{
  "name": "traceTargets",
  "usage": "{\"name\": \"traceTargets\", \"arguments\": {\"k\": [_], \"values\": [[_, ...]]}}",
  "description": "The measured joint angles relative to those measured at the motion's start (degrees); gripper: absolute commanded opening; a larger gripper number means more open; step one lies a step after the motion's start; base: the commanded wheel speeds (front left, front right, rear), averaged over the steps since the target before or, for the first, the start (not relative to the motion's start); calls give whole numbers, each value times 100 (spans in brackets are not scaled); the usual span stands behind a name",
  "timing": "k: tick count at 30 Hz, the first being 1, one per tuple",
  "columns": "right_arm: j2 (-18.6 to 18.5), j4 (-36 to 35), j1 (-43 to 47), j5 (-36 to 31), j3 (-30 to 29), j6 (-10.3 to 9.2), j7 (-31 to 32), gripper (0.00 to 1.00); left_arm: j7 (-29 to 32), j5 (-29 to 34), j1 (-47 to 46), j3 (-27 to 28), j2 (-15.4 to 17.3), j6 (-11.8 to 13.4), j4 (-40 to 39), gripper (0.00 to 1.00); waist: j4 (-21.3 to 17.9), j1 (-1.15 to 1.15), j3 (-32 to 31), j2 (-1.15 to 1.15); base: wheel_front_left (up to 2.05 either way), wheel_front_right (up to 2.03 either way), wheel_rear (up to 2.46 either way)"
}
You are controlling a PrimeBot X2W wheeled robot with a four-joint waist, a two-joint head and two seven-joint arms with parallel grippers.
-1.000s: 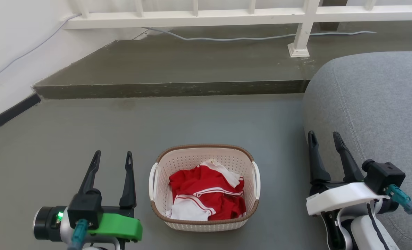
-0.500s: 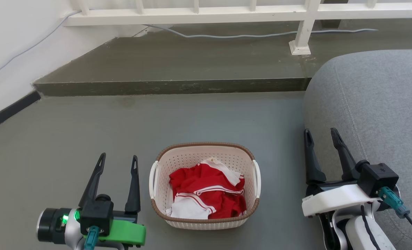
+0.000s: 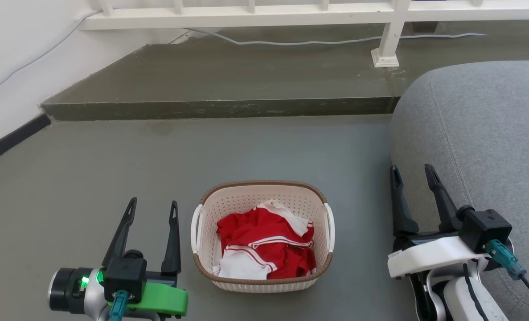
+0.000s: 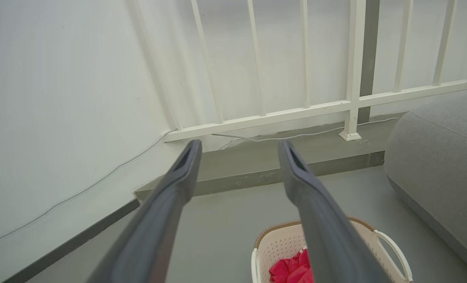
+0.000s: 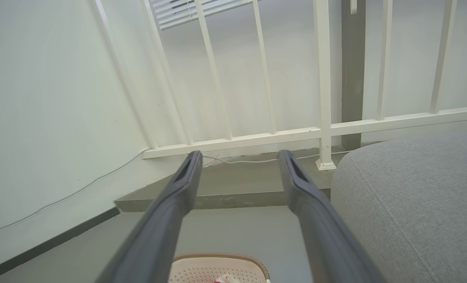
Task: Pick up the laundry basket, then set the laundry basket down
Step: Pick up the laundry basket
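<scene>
Head view. Laundry basket (image 3: 262,284) sits upright on the grey floor (image 3: 112,169), at 6 o'clock from frame centre. Cream perforated walls, brown braided rim, one white handle on each short side. Inside: a crumpled red and white garment (image 3: 264,247), lying below rim level.

Left gripper (image 3: 153,203) at 9 o'clock of the basket, just beside its left handle, not touching. Jaws spread apart with nothing between them, fingers pointing toward 12.

Right gripper (image 3: 411,168) at 3 o'clock of the basket, well apart from its right handle (a strip of bare floor lies between). Jaws likewise parted and empty. Its fingers overlap the edge of the grey sofa (image 3: 478,133); cannot tell whether they touch it.

At 12 o'clock of the basket: a raised concrete step (image 3: 219,109), with a white railing (image 3: 246,20) and a pale cable (image 3: 291,43) beyond it.

Left wrist view: basket at 5 o'clock, partly behind one finger. Right wrist view: basket rim at 6 o'clock, between the fingers.
</scene>
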Motion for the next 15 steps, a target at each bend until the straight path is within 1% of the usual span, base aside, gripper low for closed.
{"name": "traceTargets", "arguments": {"k": [7,15], "values": [[-1,-23,-1,0,-2,-2,0,100,0,0,-3,3,-1,0,0,100,2,0,45,0,0,0,0],[-1,-68,-66,-59,-9,-36,0,100,0,-42,-23,75,-1,1,-30,100,12,0,297,0,0,0,0]]}}
